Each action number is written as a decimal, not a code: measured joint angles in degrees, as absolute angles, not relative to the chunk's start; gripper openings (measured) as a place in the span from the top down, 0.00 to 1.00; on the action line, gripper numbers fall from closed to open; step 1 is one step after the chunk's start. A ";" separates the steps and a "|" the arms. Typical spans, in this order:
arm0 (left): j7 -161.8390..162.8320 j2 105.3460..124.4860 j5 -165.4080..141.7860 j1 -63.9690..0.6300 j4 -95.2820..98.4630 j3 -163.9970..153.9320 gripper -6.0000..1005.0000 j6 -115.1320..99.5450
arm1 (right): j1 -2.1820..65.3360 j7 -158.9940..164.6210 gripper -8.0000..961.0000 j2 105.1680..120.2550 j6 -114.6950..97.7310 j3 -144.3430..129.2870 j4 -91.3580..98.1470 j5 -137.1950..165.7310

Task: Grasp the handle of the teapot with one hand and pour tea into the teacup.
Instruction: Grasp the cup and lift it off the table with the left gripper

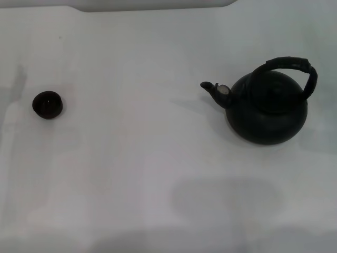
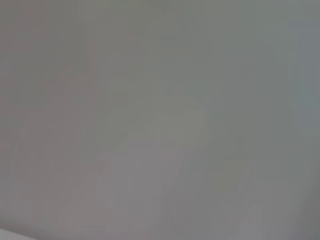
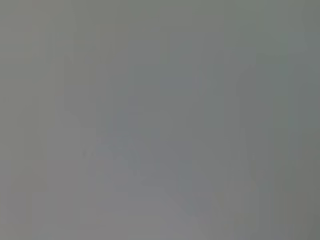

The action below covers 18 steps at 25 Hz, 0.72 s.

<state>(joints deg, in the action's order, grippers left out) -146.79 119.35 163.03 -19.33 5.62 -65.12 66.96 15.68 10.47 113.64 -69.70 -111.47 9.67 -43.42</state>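
Head view of a white bench (image 1: 158, 174) carrying the two objects of the task; neither arm nor its pincer appears in this view, and both wrist views show only a uniform grey field; the left pincer and the right pincer are open, but the position of either object relative to them cannot be told. The teapot (image 1: 268, 113), a round matte black vessel, stands upright on the robot's right side of the bench, at mid-depth. Its short curved spout (image 1: 213, 89), bearing a small silvery cap, points toward the robot's left, that is, toward the cup's side of the bench. The handle (image 1: 295, 66), a thick black arched bail, rises over the top of the pot, leaning somewhat toward the far right side. The teacup (image 1: 48, 104), a small round dark cup with a reddish-dark interior, sits upright on the robot's left side, at about the same depth as the teapot and well apart from it, with bare bench between them. Whether the cup or the pot holds liquid cannot be told. No label or writing is legible on either object.
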 joint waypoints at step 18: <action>-147.13 119.39 157.85 -19.51 5.98 -65.22 0.14 66.98 | 15.77 10.54 0.09 113.05 -69.34 -111.54 9.58 -43.32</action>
<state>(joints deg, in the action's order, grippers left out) -147.13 119.39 157.85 -19.51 5.98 -65.22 66.98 15.77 10.54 113.05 -69.34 -111.54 9.58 -43.32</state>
